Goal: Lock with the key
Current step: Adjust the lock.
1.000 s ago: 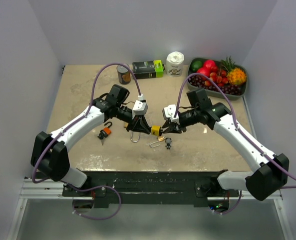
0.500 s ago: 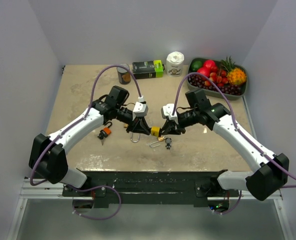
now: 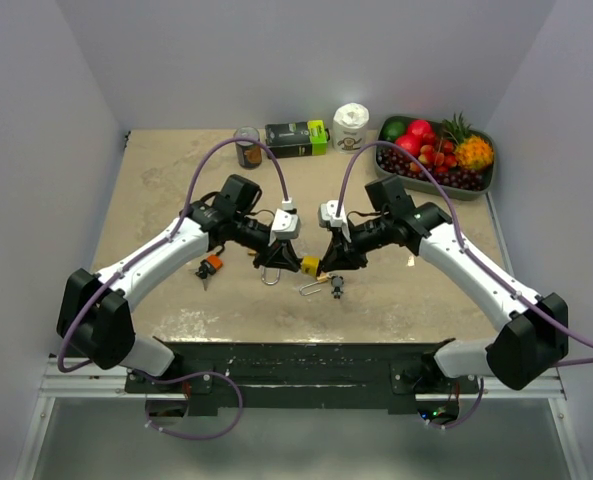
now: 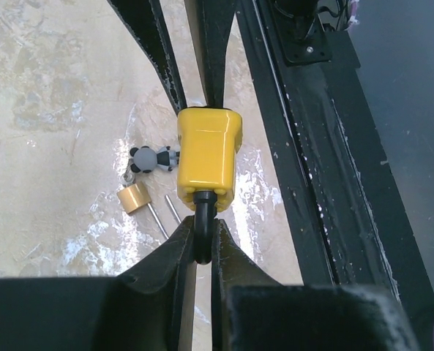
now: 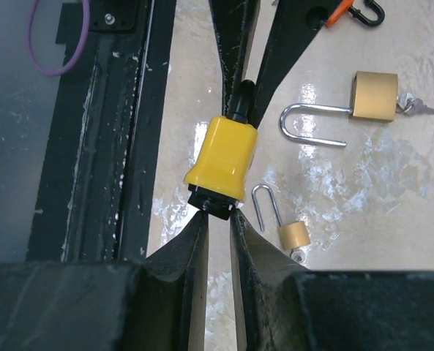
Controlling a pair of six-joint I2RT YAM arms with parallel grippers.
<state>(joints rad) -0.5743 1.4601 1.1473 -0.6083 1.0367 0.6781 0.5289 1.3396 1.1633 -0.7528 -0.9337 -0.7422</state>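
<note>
A yellow padlock point(image 3: 309, 265) hangs in the air between my two grippers, above the table. My left gripper point(image 4: 202, 223) is shut on its black shackle point(image 4: 203, 219). My right gripper point(image 5: 215, 216) is shut on the black key head point(image 5: 215, 202) at the bottom of the padlock's body point(image 5: 224, 155). In the top view the left gripper point(image 3: 294, 261) and the right gripper point(image 3: 327, 263) face each other with the padlock between their tips. The key's blade is hidden inside the padlock.
A big brass padlock with an open shackle point(image 3: 271, 272) lies below the left gripper. A small brass padlock point(image 3: 314, 286), a key charm point(image 3: 336, 290) and an orange padlock point(image 3: 208, 266) lie nearby. A can point(image 3: 247, 147), box point(image 3: 298, 137), white tub point(image 3: 351, 127) and fruit tray point(image 3: 488, 178) stand at the back.
The right arm has drawn in to the left and its wrist has turned. The left wrist has shifted slightly right. The yellow padlock stays held between both grippers.
</note>
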